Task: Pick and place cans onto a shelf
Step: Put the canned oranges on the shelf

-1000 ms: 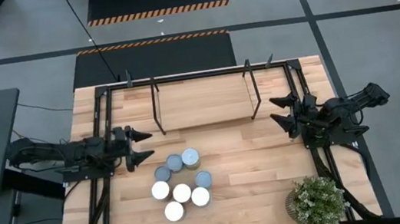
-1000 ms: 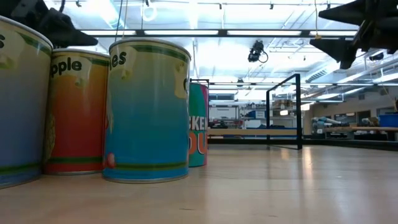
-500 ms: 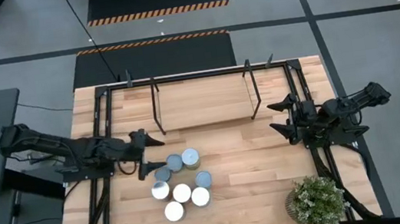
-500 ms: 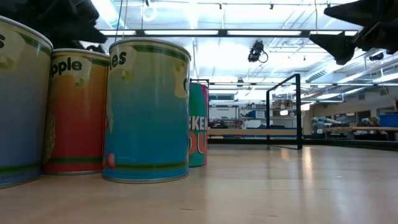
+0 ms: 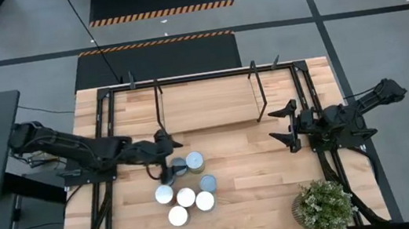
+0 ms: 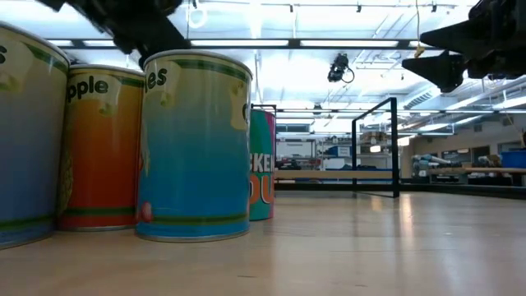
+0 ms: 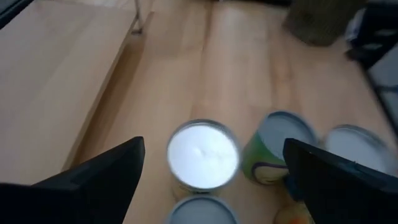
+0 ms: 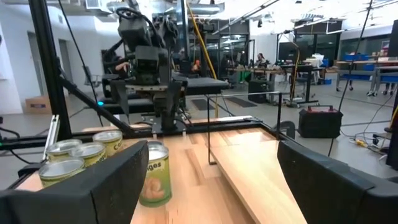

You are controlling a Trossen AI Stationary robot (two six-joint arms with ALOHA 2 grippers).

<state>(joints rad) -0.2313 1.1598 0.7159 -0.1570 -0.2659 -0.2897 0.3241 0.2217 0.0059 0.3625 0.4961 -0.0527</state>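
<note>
Several small cans [image 5: 185,188] stand upright in a cluster on the tabletop, with white or blue-grey tops; in the low view they loom at the left [image 6: 193,148]. My left gripper [image 5: 172,156] is open above the far left cans of the cluster. In the left wrist view [image 7: 211,180] a white-topped can [image 7: 203,155] shows between its fingers, untouched. The shelf [image 5: 207,104], a light-wood board with black rod uprights, stands at the far middle of the table. My right gripper [image 5: 282,124] is open and empty to the right of the shelf's near corner, above the table.
A potted plant [image 5: 325,205] stands at the near right corner. Black frame rails run along the left edge [image 5: 101,144] and the right edge [image 5: 321,154] of the table. Bare wood lies between the cans and my right gripper.
My left arm has stretched out and carried its open gripper toward the table's right, from the left rail to above the far left cans. My right gripper has shifted a little toward the table's left. The cans have not moved.
</note>
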